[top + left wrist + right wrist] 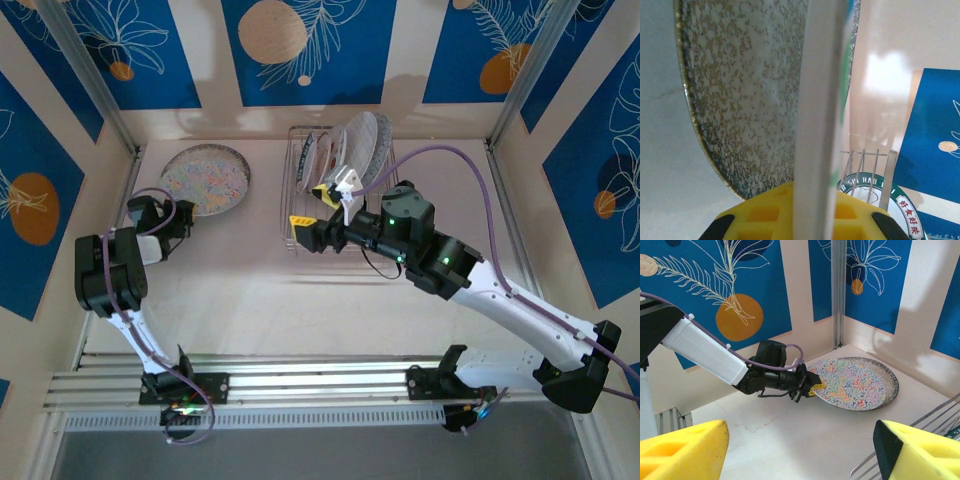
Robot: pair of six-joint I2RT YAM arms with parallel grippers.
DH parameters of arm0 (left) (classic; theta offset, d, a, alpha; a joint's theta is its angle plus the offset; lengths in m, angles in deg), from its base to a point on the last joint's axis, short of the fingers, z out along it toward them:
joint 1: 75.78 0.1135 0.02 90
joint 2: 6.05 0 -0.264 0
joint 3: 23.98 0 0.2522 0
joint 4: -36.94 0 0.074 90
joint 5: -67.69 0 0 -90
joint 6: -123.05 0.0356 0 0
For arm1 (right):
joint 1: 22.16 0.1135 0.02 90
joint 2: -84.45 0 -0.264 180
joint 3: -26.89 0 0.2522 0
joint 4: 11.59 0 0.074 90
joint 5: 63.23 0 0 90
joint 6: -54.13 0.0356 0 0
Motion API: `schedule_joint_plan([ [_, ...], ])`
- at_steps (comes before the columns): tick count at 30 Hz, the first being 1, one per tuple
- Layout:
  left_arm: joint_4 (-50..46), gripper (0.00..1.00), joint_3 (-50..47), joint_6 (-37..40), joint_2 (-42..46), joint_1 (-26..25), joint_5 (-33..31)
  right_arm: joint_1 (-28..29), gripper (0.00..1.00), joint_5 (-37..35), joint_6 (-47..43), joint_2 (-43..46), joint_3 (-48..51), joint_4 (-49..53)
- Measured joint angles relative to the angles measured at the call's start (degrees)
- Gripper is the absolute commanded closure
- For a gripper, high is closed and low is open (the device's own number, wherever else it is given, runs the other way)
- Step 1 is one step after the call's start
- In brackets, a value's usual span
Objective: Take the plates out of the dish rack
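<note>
Plates (357,143) partly hidden behind released right end effector (311,207), left end effector (811,385) grasping squiggle plate (857,382)

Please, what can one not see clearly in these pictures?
Left tool: whether it grips the squiggle plate; too small in right wrist view, blurred in left wrist view.
Racked plates: their count; they overlap in top view, and the right tool covers part of the dish rack.
</note>
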Motion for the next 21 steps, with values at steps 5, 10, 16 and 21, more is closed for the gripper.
schedule_joint_plan([
  [5,-0.04,1.00,0.83,0.00,-1.03,0.00,-0.02,-0.07,0.23,0.00,0.17,0.00,-0.02,0.02],
  [10,-0.85,1.00,2.34,0.02,-2.47,0.00,0.00,-0.26,0.23,0.00,0.15,0.00,-0.02,0.11],
  [16,-1.79,0.98,4.20,0.44,-3.85,0.00,0.22,-0.31,0.22,0.00,0.20,0.00,-0.02,0.15],
  [21,-3.17,0.96,5.40,1.07,-4.13,0.00,0.39,-0.33,0.22,0.00,0.42,0.00,-0.04,0.17],
])
